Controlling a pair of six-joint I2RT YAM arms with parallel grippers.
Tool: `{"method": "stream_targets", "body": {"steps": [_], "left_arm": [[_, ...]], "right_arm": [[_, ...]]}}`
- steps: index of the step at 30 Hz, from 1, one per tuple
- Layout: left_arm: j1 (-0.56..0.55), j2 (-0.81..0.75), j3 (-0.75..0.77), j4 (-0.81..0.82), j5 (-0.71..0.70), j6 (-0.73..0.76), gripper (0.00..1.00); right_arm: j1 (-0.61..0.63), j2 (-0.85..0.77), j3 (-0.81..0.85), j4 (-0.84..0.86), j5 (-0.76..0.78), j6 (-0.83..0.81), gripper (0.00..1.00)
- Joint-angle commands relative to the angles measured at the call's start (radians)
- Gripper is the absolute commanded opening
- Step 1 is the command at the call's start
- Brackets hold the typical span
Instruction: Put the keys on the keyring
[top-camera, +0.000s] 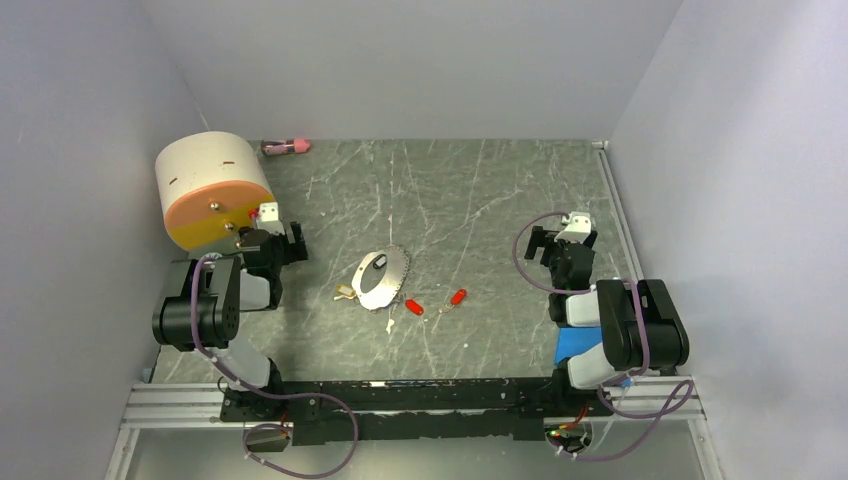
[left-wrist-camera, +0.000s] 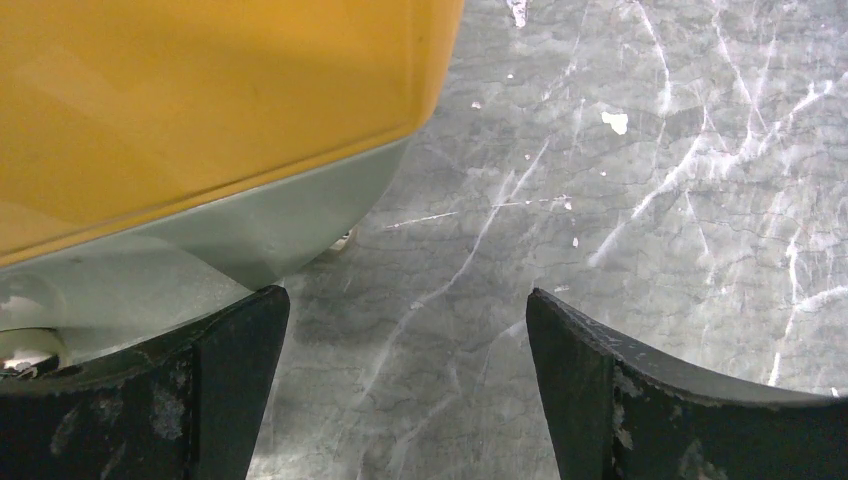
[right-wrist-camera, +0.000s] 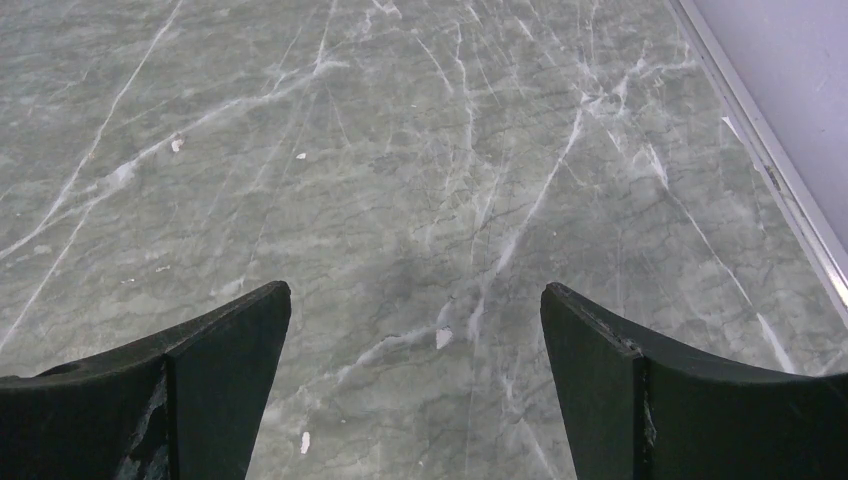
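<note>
On the grey counter (top-camera: 480, 200), close to the middle, lies the keyring (top-camera: 381, 279). It is a flat, pale, ring with little teeth all around its rim and a big open hole, in which a black-tagged key lies. The other keys lie around it on the stone. One red key (top-camera: 414, 307) is just beside the ring, at its lower right. The other red key (top-camera: 458, 296) is a bit further to the right. A brass key (top-camera: 345, 293) sits right at the ring's left edge, and I cannot tell if the two are joined.

The left hand (left-wrist-camera: 405, 300) is open as wide as it goes. It holds nothing, and only bare counter shows between its two black fingers (left-wrist-camera: 200, 400). It sits to the left of the keyring, apart from it. A big drum (top-camera: 210, 190), cream with an orange face, lies on its side close by the left finger.

The right hand (right-wrist-camera: 415, 292) is wide open too and holds nothing. It is over bare stone on the right side, well apart from the keys.

A small pink thing (top-camera: 286, 147) lies at the back edge, behind the drum.
</note>
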Motion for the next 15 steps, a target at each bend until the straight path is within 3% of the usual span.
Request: {"method": "stream_targets", "body": {"steps": [1, 15], "left_arm": [[-0.001, -0.002, 0.008, 0.058, -0.011, 0.026, 0.94], [0.0, -0.004, 0.008, 0.059, -0.007, 0.024, 0.94]], "right_arm": [[0.0, -0.013, 0.016, 0.047, 0.0, -0.016, 0.99], [0.0, -0.013, 0.02, 0.04, -0.006, -0.012, 0.99]]}}
